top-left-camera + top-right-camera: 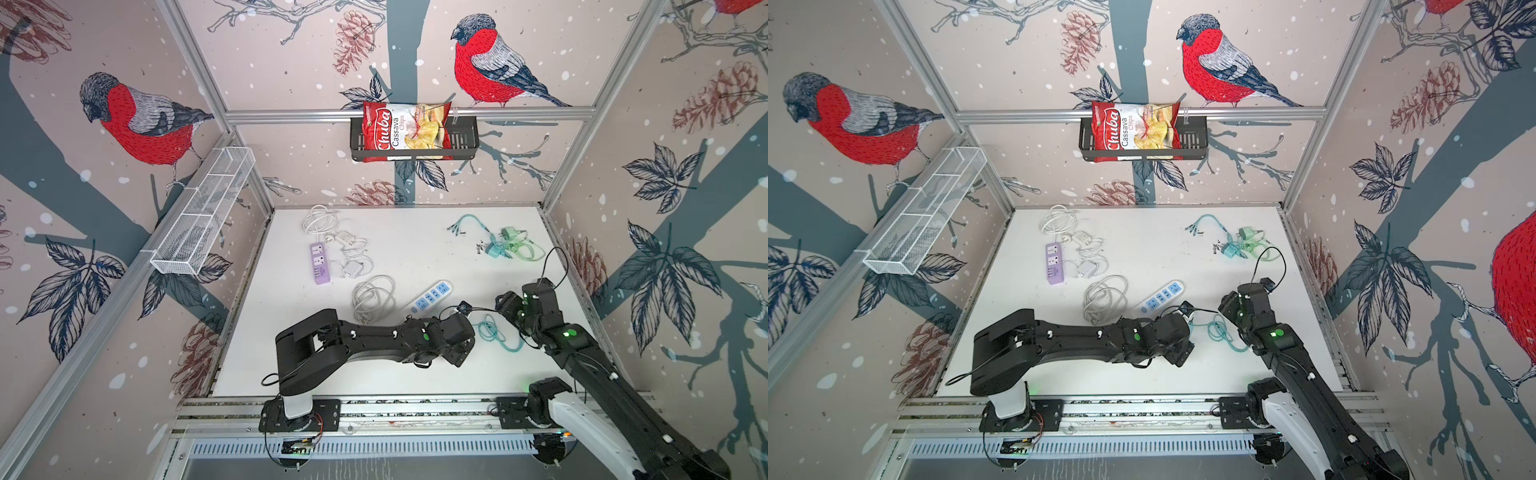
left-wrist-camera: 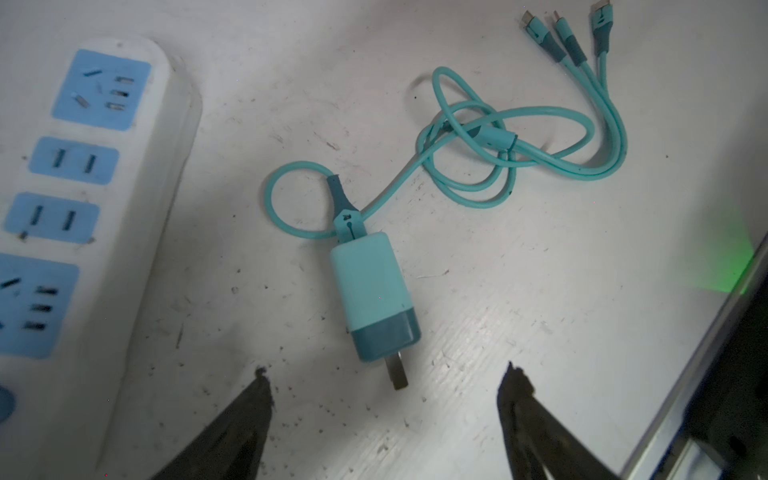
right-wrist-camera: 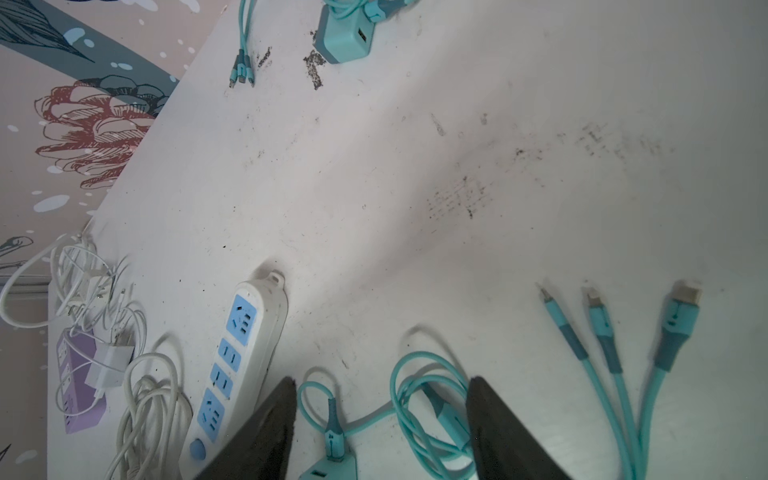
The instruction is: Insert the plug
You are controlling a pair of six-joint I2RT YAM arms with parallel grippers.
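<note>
Left hand (image 2: 386,384): released, empty, jaws straddling prong end of teal charger plug (image 2: 374,299), lying flat on desk (image 2: 561,291) near white power strip (image 2: 83,208). Right hand (image 3: 382,382): released, above cable coil (image 3: 446,419). Plug likely light, rigid, smooth; grip across pale body sides, prongs clear. Desk white, scuffed, gritty; bird-print walls (image 1: 291,62) enclose.

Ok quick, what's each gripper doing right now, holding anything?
Left gripper: open, holding nothing.
Right gripper: open, holding nothing.
</note>
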